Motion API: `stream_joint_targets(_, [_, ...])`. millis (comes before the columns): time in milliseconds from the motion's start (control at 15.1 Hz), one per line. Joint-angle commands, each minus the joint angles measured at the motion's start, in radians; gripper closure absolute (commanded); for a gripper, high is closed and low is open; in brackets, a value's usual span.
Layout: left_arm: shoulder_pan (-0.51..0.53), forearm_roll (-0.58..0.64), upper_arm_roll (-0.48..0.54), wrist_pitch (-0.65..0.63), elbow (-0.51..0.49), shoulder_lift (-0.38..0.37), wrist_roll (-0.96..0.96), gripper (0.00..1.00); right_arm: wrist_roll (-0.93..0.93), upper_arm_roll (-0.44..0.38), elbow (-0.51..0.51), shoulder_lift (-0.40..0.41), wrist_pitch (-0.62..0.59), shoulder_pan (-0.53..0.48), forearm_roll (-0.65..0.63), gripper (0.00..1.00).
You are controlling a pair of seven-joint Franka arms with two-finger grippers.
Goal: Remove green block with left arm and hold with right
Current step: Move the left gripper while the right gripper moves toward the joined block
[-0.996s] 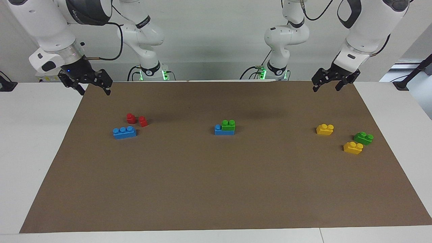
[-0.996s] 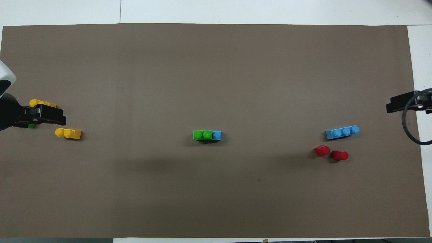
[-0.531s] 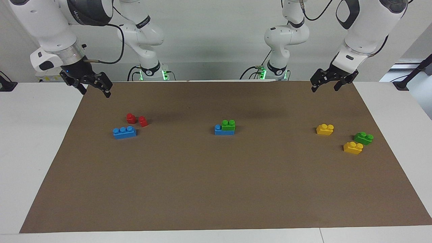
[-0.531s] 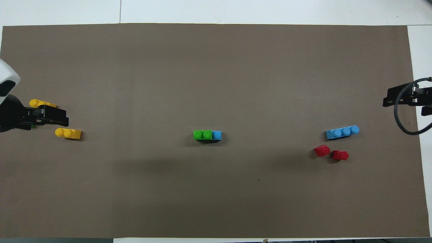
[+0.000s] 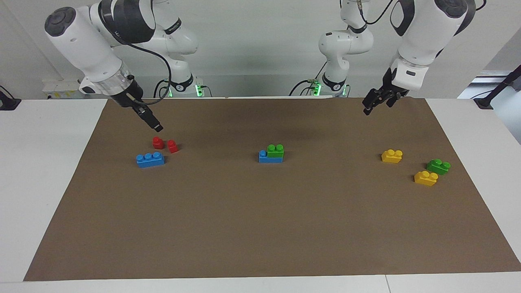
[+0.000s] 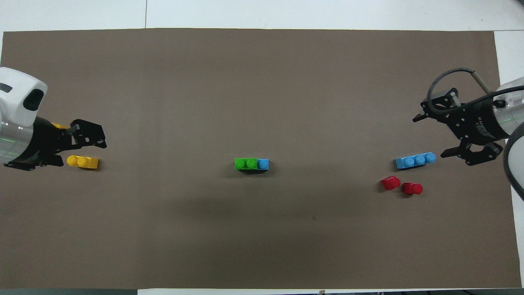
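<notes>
The green block [image 5: 275, 150] [image 6: 245, 164] sits stacked on one end of a blue brick [image 5: 270, 158] [image 6: 263, 164] at the middle of the brown mat; one blue stud stays bare beside it. My left gripper [image 5: 377, 104] [image 6: 82, 141] hangs open and empty over the mat's edge at the left arm's end, well away from the stack. My right gripper [image 5: 157, 127] [image 6: 430, 137] hangs open and empty over the mat close to the red pieces at the right arm's end.
Two red pieces [image 5: 165, 144] [image 6: 401, 185] and a loose blue three-stud brick [image 5: 150, 159] [image 6: 415, 160] lie at the right arm's end. Two yellow bricks [image 5: 392, 156] [image 5: 425, 178] and a darker green brick [image 5: 438, 166] lie at the left arm's end.
Both grippers have moved in over the mat toward the middle. The right one has dropped and turned toward the red pieces. No brick has moved.
</notes>
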Motion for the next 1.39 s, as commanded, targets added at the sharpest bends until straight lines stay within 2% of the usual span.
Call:
stream_joint_targets(0, [-0.043,-0.012,0.007,0.066,-0.066,-0.043,-0.216,0.0,0.187,0.0,-0.092,-0.008,0.072,0.013,0.109,0.01])
stream_joint_targets(398, [-0.084,-0.023,0.006,0.118,-0.118,-0.046,-0.599,0.0,0.402,0.0,-0.167,0.014,0.175,0.093,0.265,0.01])
stream_joint_targets(664, [-0.097,-0.029,0.006,0.126,-0.151,-0.056,-0.715,0.0,0.564,0.0,-0.207,0.035,0.317,0.177,0.29,0.01])
stream_joint_targets(1062, [-0.127,-0.041,0.006,0.219,-0.246,-0.059,-0.902,0.0,0.548,0.0,-0.284,0.037,0.449,0.278,0.319,0.01])
stream_joint_targets(1327, [-0.175,-0.049,0.007,0.274,-0.268,-0.04,-1.026,0.0,0.514,0.0,-0.334,0.049,0.534,0.335,0.322,0.01])
